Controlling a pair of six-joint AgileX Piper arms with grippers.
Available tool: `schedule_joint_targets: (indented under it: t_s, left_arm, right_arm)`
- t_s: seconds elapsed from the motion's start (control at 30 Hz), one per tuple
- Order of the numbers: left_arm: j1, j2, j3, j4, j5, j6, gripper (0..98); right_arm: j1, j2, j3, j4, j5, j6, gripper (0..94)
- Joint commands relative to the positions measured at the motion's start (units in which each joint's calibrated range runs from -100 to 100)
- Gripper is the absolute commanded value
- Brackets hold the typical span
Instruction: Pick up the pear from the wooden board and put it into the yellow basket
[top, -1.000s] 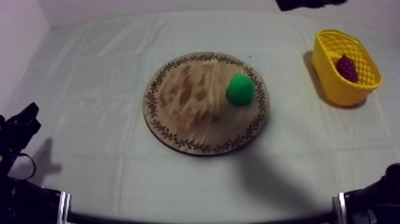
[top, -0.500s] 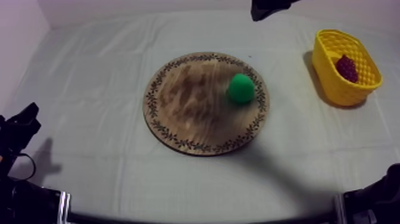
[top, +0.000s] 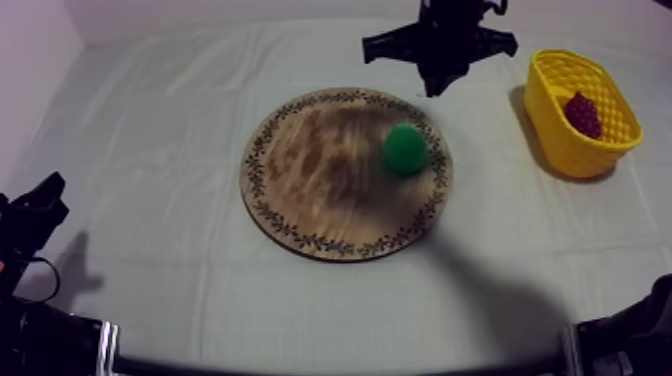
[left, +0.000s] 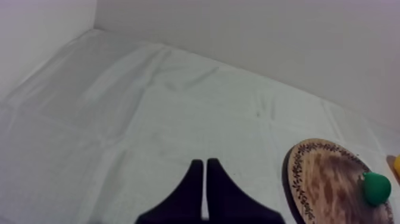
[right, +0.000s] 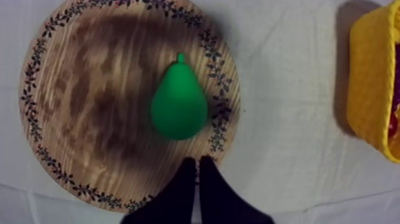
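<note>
A green pear (top: 405, 148) lies on the right part of the round wooden board (top: 300, 200), its stem pointing away from my right gripper (right: 198, 159). That gripper's fingers lie together, shut on nothing, high above the table and a little short of the pear (right: 178, 108). From above, my right gripper (top: 437, 88) hangs over the cloth behind the board, between the pear and the yellow basket (top: 560, 145). My left gripper (left: 204, 162) is shut and empty, low at the table's left (top: 42, 200), far from the board (left: 321, 179).
The basket stands at the far right of the table with a dark red bunch of grapes (top: 583, 113) inside. Its yellow wall (right: 370, 89) is close beside the board (right: 77, 101). Open cloth lies left of and in front of the board.
My right arm has come in from the upper edge and moved down and leftward, now hanging just behind the board. The pear, board, basket and left arm have not moved.
</note>
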Motion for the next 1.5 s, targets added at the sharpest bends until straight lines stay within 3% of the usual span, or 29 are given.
schedule_joint_targets:
  t_s: [0.0, 0.07, 0.23, 0.33, 0.47, 0.67, 1.1, 1.37, 1.47]
  left_arm:
    - [0.0, 0.0, 0.0, -0.02, 0.0, 0.0, 0.1]
    - [0.0, 0.0, 0.0, -0.02, 0.0, 0.0, 0.1]
    - [0.0, 0.0, 0.0, -0.02, 0.0, 0.0, 0.1]
    - [0.0, 0.0, 0.0, -0.02, 0.0, 0.0, 0.1]
    - [0.0, 0.0, 0.0, -0.02, 0.0, 0.0, 0.1]
    - [0.0, 0.0, 0.0, -0.02, 0.0, 0.0, 0.1]
    - [0.0, 0.0, 0.0, -0.02, 0.0, 0.0, 0.1]
    - [0.0, 0.0, 0.0, -0.02, 0.0, 0.0, 0.1]
    - [0.0, 0.0, 0.0, -0.02, 0.0, 0.0, 0.1]
  right_arm:
    - [0.2, 0.5, -0.2, -0.5, 0.3, 0.1, 1.1]
    - [0.4, 0.9, -0.3, -0.9, 0.3, 0.2, 14.3]
    - [0.5, 1.3, -0.2, -0.8, 0.1, -1.5, 60.6]
    - [0.5, 1.5, -0.1, -0.8, 0.0, -2.1, 75.6]
    - [0.5, 1.7, 1.4, -1.2, -1.5, -2.4, 87.4]
    - [0.8, 2.9, 4.4, -1.9, -6.1, -2.4, 91.9]
    - [2.0, 12.2, 6.5, -5.2, -17.8, 1.2, 91.7]
    - [2.6, 18.3, 5.1, -6.0, -19.9, 2.1, 88.0]
    - [2.7, 19.9, 4.9, -6.0, -20.4, 2.3, 81.7]
